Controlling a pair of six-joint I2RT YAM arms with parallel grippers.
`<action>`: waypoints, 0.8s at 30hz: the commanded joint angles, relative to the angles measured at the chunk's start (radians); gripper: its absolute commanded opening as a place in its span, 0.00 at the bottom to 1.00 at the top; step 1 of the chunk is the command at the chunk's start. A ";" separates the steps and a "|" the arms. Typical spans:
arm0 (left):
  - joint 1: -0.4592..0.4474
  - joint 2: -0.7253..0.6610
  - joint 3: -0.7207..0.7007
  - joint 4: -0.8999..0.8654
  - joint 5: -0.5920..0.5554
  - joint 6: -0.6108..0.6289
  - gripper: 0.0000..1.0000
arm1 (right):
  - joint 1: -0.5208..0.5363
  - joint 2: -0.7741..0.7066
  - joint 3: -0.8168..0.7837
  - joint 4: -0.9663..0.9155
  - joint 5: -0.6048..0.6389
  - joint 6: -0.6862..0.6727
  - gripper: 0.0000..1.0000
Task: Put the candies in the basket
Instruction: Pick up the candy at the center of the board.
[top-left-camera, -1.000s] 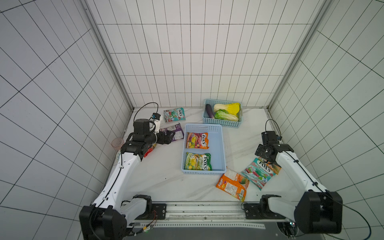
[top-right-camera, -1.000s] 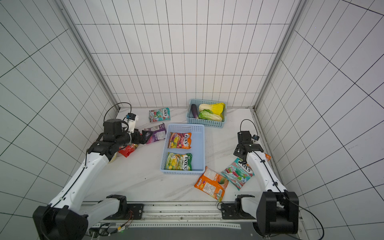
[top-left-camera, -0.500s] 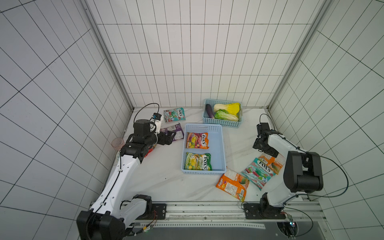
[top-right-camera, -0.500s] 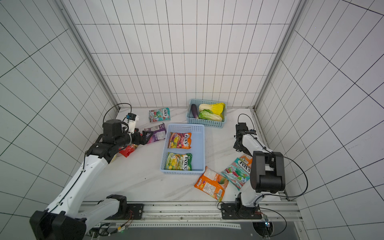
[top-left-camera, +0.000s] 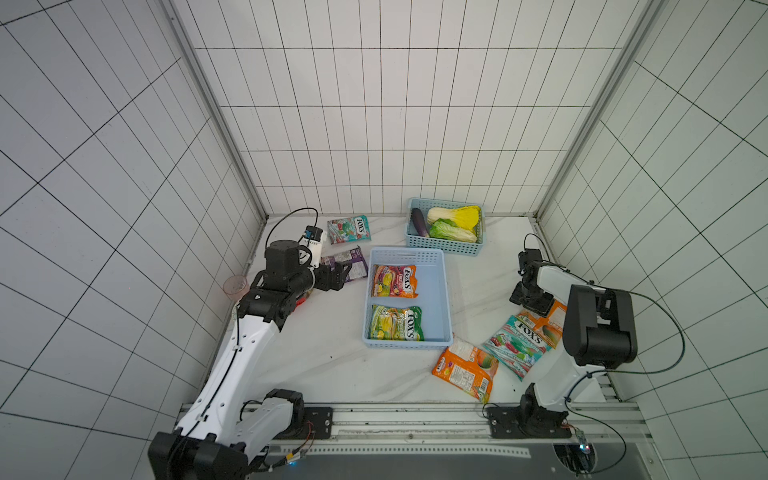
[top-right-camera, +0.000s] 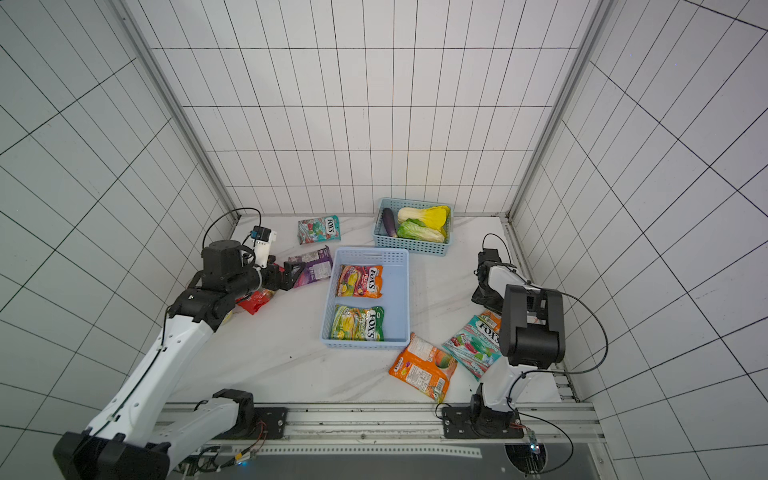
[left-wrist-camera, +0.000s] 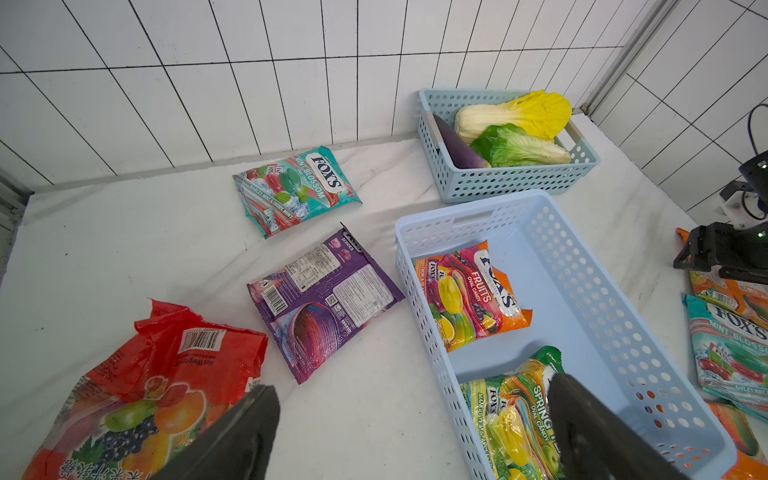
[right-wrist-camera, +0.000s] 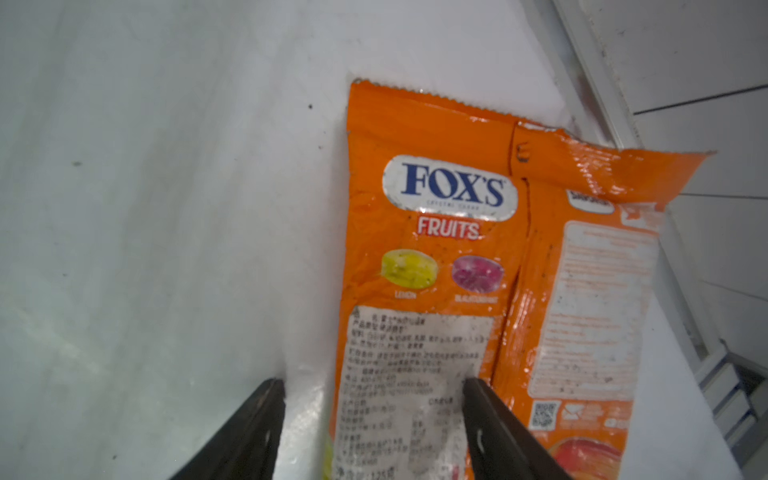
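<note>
Both top views look steeply down from high above the 6 o'clock edge toward the 12 o'clock wall (top-left-camera: 395, 145), far enough off to take in the whole tabletop (top-left-camera: 332, 365). The left wrist camera sits low behind the left claw (left-wrist-camera: 411, 384), facing across to the basket (left-wrist-camera: 582, 266), which the top views share. The right wrist camera looks from very close onto an orange candy bag (right-wrist-camera: 436, 249) at 4 o'clock.

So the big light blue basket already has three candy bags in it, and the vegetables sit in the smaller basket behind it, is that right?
Not quite. The light blue basket holds two, not three: an orange bag and a green bag, as both top views show. The vegetables do sit in the smaller basket behind it.
</note>
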 joint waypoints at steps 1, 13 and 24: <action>-0.014 -0.016 0.010 0.000 -0.035 0.012 0.98 | -0.016 0.019 0.024 -0.005 -0.046 -0.007 0.60; -0.013 -0.024 0.011 -0.003 -0.018 0.013 0.98 | -0.013 -0.024 0.020 0.014 -0.073 -0.032 0.00; -0.028 -0.014 0.003 0.011 -0.081 0.013 0.98 | 0.149 -0.143 0.073 0.006 0.067 -0.165 0.00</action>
